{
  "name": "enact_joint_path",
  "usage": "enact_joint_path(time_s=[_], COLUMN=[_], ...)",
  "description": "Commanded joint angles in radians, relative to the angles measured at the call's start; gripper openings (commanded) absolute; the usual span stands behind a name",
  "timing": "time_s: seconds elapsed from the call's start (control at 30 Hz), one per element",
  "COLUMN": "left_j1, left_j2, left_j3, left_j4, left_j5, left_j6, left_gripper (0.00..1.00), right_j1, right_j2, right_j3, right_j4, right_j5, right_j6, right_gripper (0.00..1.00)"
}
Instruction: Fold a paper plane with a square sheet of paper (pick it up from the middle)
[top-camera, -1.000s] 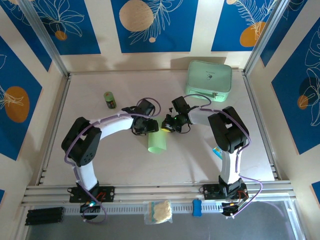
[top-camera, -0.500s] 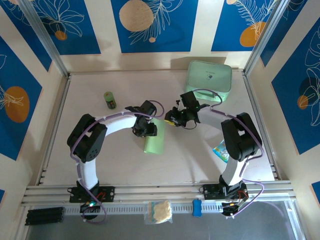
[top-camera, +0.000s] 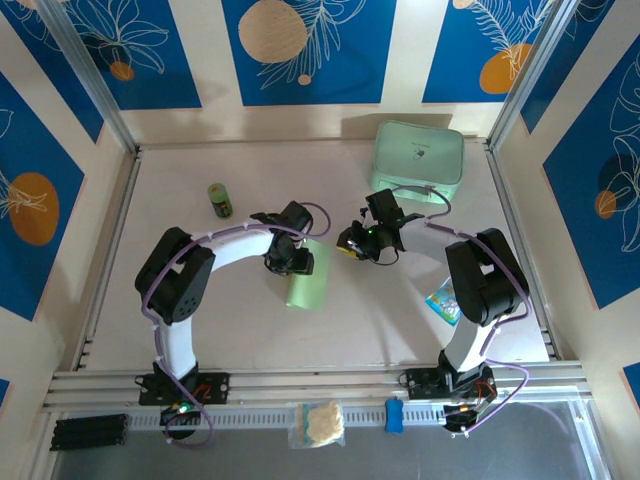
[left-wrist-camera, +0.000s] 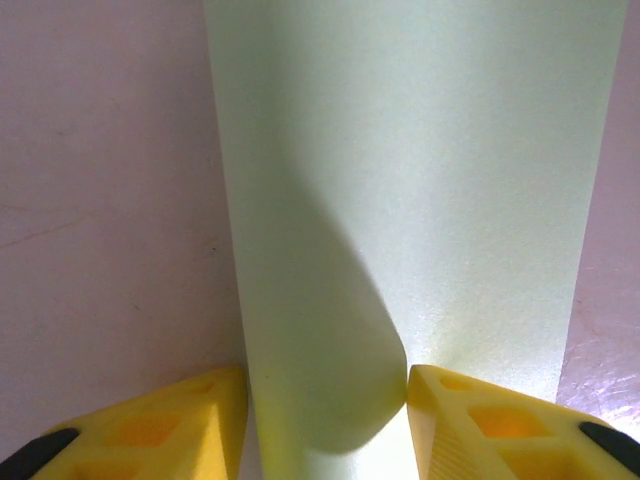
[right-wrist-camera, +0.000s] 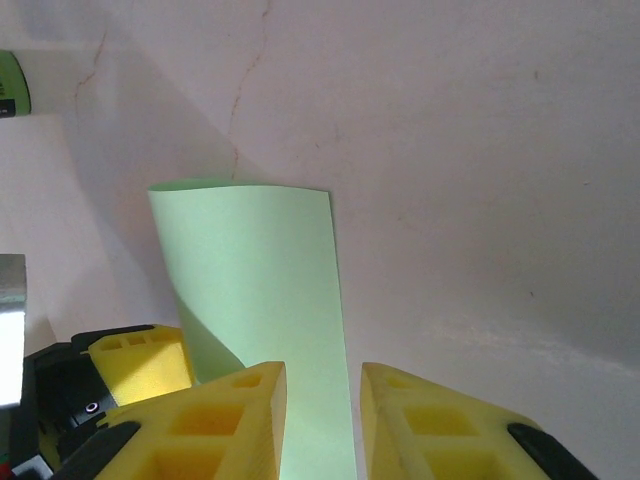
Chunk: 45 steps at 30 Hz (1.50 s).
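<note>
Table (top-camera: 250, 340) centre is where both arms meet. The square sheet of paper (top-camera: 306, 287) lies there, thin and pale green, bowed over on itself so that from above it reads as a long strip running from the grippers toward the near edge, angled a little to the left.

The left gripper (left-wrist-camera: 326, 378) is at the strip's far end. In its wrist view the yellow fingers (left-wrist-camera: 150, 430) stand partly closed on either side of the sheet, each touching it. The paper between them lies smooth, with the gripper's rounded shadow across its surface. The jaws are open to about half their spread.

The right gripper (right-wrist-camera: 323, 375) hangs just beside the same end of the paper, close to the left gripper but apart from it. Its two yellow fingers show a narrow gap, and the sheet's long edge and a sliver of table are visible beyond that gap — nothing sits clamped between them. From this wrist the sheet stretches away to a gently curved far edge, with one side lifted.

A mint-green case (top-camera: 418, 158) rests at the far right of the table, well apart from the paper. A small green bottle (top-camera: 220, 200) stands upright to the far left, near the left arm's elbow.
</note>
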Motion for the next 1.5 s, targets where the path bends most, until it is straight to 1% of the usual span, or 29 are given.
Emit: enact_joint_path(time_s=[0.0, 0.2, 0.33, 0.7, 0.8, 1.0, 1.47], left_j1=[0.010, 0.014, 0.016, 0.017, 0.017, 0.017, 0.017], left_j2=[0.016, 0.029, 0.030, 0.032, 0.040, 0.054, 0.106], left_j3=[-0.014, -0.016, -0.023, -0.070, -0.073, -0.069, -0.046], left_j4=[-0.012, -0.010, -0.006, 0.026, 0.024, 0.006, -0.012], left_j5=[0.002, -0.002, -0.006, 0.038, 0.030, 0.013, 0.031], left_j6=[-0.019, -0.041, -0.047, 0.036, 0.047, 0.081, 0.144], left_gripper=[0.46, 0.41, 0.41, 0.46, 0.45, 0.44, 0.46], right_j1=[0.014, 0.021, 0.022, 0.009, 0.009, 0.017, 0.028], right_j2=[-0.018, -0.017, -0.028, -0.110, -0.122, -0.121, -0.114], right_j3=[-0.011, -0.017, -0.022, -0.100, -0.114, -0.119, -0.135], right_j4=[-0.018, -0.012, -0.007, 0.013, 0.021, 0.030, 0.045], right_j5=[0.005, 0.012, 0.017, 0.040, 0.041, 0.028, 0.032], right_j6=[0.002, 0.004, 0.002, 0.019, 0.027, 0.023, 0.024], right_gripper=[0.26, 0.26, 0.25, 0.25, 0.25, 0.25, 0.24])
